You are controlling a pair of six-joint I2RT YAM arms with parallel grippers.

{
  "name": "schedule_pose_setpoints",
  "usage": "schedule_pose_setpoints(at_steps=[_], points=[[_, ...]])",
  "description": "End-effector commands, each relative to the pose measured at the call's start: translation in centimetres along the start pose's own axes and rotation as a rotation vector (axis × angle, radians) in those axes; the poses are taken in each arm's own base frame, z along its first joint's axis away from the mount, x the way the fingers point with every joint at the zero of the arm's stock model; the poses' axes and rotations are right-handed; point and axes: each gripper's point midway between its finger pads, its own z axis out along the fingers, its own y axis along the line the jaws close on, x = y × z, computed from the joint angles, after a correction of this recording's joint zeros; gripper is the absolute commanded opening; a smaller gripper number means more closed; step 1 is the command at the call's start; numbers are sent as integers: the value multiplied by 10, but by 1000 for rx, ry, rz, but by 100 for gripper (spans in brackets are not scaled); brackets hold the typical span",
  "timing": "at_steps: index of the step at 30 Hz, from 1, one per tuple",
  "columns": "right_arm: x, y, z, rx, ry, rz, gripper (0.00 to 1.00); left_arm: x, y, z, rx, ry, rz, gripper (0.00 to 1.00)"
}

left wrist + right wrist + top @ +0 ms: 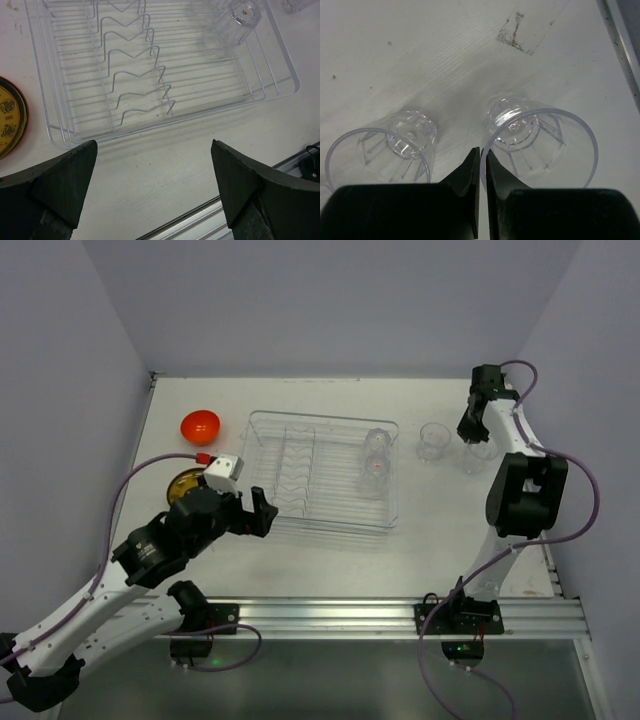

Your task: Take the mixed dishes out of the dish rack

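Dish rack: [322, 472] centre of the overhead view, on the bench [450, 530]; its plate ribs stand bare.
In the rack: upper rack cup [378, 440] and lower rack cup [376, 471], both clear, at its right end.
Already out: left bench cup [395, 150] and right bench cup [540, 135], upright and near each other, right of the rack; orange bowl [200, 426] and yellow-brown plate [183, 483] at the left.
Right pincer: [480, 162] pressed together at the right bench cup's rim; I cannot tell whether the rim is nipped.
Left pincer: [155, 190] spread wide, holding nothing, by the rack's lower-left corner.
Risk: in lifting away, the right pincer could catch that rim and tip the cup into its neighbour. The left pincer, reaching across, could snag the ribs and drag the rack.
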Motion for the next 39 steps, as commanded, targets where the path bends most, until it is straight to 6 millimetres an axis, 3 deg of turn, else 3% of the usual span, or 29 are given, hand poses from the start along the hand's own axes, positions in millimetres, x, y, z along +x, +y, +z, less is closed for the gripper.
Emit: schedule_pose_setpoints(at_steps=[1,4,6,11,14,17,18,21,22,23,24,25,26,27,28,29,33,34,37,39], points=[[-13,18,-1,-31,-56,-16,0,-5,-6,1,36,-27,24,100],[-5,19,10,-24,-24,-23,3,-4,-6,2,37,-23,25,100],[-5,21,10,-38,-23,-26,10,-4,-7,3,42,-19,29,100],[-10,22,3,-49,-23,-41,29,-1,-6,6,31,-5,34,100],[-13,20,-12,-55,-32,-36,43,-1,-4,8,16,0,32,100],[-23,11,-45,-67,-92,1,52,0,0,8,-7,0,24,100],[-33,7,-73,-88,-140,22,55,-1,-1,8,-6,-2,25,100],[-41,4,-119,-164,-225,65,59,-4,-4,10,1,-2,24,100],[-45,4,-160,-230,-313,78,71,-3,-6,13,3,2,17,100],[-42,6,-177,-269,-356,80,83,-3,-11,18,12,8,-16,100],[-29,10,-178,-298,-377,75,95,0,-20,21,52,30,-33,100],[-19,16,-214,-407,-446,70,99,1,-29,25,84,47,-48,100],[12,25,-202,-469,-393,59,99,3,-38,36,105,73,-64,100],[14,37,-216,-588,-434,71,99,6,-47,40,137,102,-68,100],[34,51,-227,-731,-399,41,99,-1,-53,45,144,100,-72,100],[54,49,-229,-783,-394,56,99,6,-54,59,115,143,-74,100],[73,39,-224,-776,-381,121,99,1,-63,90,51,177,-88,100],[75,37,-223,-771,-376,124,99,-8,-70,96,55,159,-97,100],[82,27,-225,-738,-348,196,99,3,-82,130,29,206,-90,100],[87,20,-234,-737,-352,184,99,-22,-96,144,30,165,-82,100]])
